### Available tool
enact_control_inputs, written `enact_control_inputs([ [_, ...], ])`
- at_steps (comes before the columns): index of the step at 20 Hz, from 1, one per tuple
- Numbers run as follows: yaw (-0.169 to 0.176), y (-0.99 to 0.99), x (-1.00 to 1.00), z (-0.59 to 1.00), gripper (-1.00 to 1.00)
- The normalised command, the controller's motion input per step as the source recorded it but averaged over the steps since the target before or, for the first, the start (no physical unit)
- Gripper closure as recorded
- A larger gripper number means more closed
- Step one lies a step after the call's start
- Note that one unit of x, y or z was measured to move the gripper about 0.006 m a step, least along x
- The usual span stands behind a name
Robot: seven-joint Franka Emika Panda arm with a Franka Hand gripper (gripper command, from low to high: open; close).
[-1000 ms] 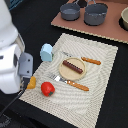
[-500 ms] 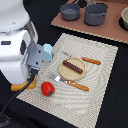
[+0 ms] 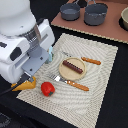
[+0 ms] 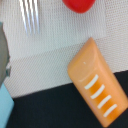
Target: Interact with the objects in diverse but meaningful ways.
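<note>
The yellow-orange ridged bread block (image 3: 24,84) lies at the placemat's near left corner, and it fills the wrist view (image 4: 96,84) with its white ridges. A red tomato (image 3: 47,88) rests on the mat just to the exterior view's right of it, its edge in the wrist view (image 4: 79,4). The dark brown sausage stick (image 3: 73,66) lies on the tan plate (image 3: 65,73). Only a sliver of the pale blue carton (image 3: 50,54) shows behind my arm. My gripper hangs well above the table, beside the carton, its fingers hidden by the wrist.
An orange-handled fork (image 3: 70,83) lies in front of the plate, its tines in the wrist view (image 4: 30,17). An orange-handled knife (image 3: 91,61) lies beyond the plate. Two grey pots (image 3: 70,11) (image 3: 95,14) stand on the brown board at the back.
My arm has swung from the exterior view's left edge in over the placemat. It now covers most of the blue carton and hangs between it and the bread block.
</note>
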Motion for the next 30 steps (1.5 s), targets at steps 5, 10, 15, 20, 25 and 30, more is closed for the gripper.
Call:
enact_control_inputs([
  [5,-0.018,-0.27,0.68,-0.05,-1.0],
  [10,-0.011,-0.37,0.66,-0.02,-1.0],
  [15,-0.021,-0.28,0.59,-0.14,-1.0],
  [20,-0.023,-0.26,0.43,-0.27,-1.0],
  [25,-0.01,-0.2,0.27,-0.34,-1.0],
  [30,-0.002,-0.16,0.06,-0.37,-1.0],
])
